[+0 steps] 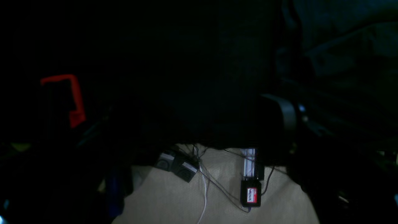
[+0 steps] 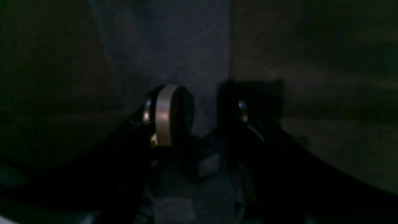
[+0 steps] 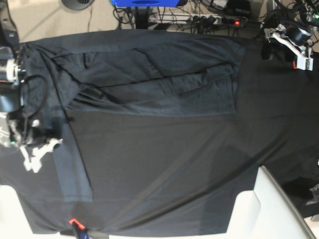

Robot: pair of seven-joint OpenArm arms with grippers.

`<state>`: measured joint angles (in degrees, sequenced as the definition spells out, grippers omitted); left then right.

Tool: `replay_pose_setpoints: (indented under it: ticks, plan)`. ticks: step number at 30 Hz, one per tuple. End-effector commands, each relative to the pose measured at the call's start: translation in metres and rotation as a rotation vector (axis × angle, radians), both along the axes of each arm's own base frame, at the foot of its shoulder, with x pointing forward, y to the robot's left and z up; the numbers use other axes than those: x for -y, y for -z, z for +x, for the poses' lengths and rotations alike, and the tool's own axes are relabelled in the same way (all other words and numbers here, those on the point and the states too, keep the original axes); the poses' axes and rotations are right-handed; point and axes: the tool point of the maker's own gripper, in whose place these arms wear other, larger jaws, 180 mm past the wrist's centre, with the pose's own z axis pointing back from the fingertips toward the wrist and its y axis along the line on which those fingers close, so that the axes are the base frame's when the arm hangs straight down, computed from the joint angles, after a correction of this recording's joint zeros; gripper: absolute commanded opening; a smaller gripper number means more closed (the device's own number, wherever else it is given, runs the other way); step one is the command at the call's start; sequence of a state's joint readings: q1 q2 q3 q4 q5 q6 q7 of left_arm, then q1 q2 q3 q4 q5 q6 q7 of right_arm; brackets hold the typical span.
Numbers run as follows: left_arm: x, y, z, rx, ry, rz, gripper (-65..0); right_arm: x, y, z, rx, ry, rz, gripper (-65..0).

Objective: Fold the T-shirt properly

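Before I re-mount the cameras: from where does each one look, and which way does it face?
Left wrist: on the left arm, facing down past its blurred, parted fingers to black table cloth and floor.
Right wrist: on the right arm, looking down between its gripper fingers at the T-shirt.
Base: high up, looking down over the table cloth; both grippers show at the sides.
Shared: the T-shirt, in right wrist and base.
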<state>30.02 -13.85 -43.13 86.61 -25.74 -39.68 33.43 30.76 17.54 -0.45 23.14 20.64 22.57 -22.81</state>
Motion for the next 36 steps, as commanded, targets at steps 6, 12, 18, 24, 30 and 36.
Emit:
replay_pose_setpoints:
  ticks: [6, 12, 18, 24, 30, 36]
  plan:
    - [-0.005, -0.011, 0.006, 0.039, 0.006, 0.010, -11.0, 0.004, -0.010, 0.011, 0.035, 0.010, 0.000, -42.9]
    - [-0.004, -0.010, 0.006, 0.038, 0.008, 0.009, -11.0, 0.004, -0.012, 0.013, 0.042, 0.009, 0.001, -65.0]
    - [-0.003, -0.010, 0.007, 0.040, 0.009, 0.007, -11.0, 0.000, -0.023, 0.016, 0.061, -0.029, -0.017, -65.0]
    - [-0.003, -0.010, 0.007, 0.038, 0.010, 0.008, -11.0, -0.005, -0.056, -0.007, 0.085, -0.070, -0.042, -65.0]
    - [-0.004, -0.012, 0.013, 0.052, 0.010, 0.009, -11.0, -0.037, -0.088, -0.064, 0.107, -0.172, -0.108, -65.0]
    - [-0.004, -0.013, 0.015, 0.055, 0.010, 0.009, -11.0, -0.073, -0.112, -0.120, 0.136, -0.250, -0.134, -65.0]
